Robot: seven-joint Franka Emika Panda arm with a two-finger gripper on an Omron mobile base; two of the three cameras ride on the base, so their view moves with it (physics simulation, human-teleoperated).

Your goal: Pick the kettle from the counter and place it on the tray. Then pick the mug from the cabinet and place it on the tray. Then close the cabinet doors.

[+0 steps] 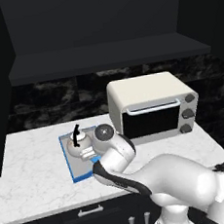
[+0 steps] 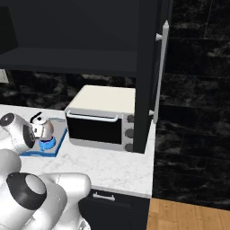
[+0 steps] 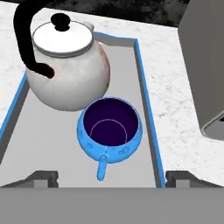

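Mug [image 3: 110, 131] touches kettle [image 3: 65, 65] on tray [image 3: 144, 87].

The marble counter [image 1: 31, 166] carries the blue-rimmed tray [image 3: 144, 87] and a toaster oven [image 1: 152, 107].

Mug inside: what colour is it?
Dark purple inside the bright-blue mug, clearest in the hand view.

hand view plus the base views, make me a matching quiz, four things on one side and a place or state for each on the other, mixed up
Things:
1. kettle
2. mug
3. toaster oven
4. cabinet door

Places or states:
a. swung open, silver handle showing
b. on the counter, right of the tray
c. on the tray, black arched handle
d. on the tray, purple inside

Pairs: 1-c, 2-d, 3-b, 4-a
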